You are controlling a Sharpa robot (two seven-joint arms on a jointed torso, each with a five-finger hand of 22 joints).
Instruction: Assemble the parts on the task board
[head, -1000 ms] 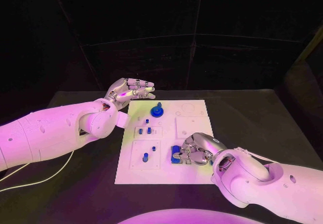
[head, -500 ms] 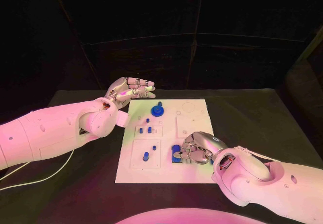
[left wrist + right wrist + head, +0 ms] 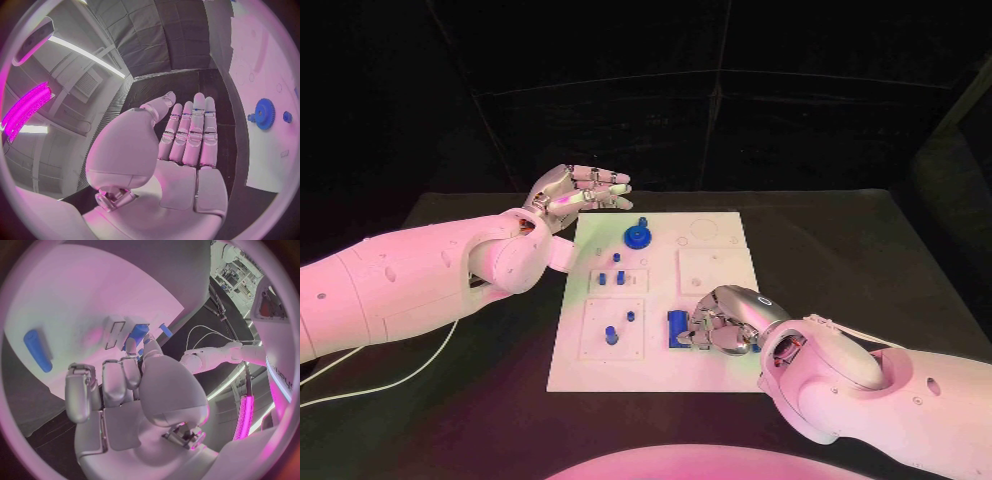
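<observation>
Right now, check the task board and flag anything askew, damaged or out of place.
Nothing stands out. The task board lies flat and square on the table, with the blue gear lying flat near its far edge. The right hand covers a blue part, so its seating cannot be judged.

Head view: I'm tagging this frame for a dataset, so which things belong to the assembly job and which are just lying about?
Job:
- task board
- blue gear
- blue block at the right hand
- small blue parts
- left hand, raised, holding nothing

Lying about:
- white cable
- black table
</observation>
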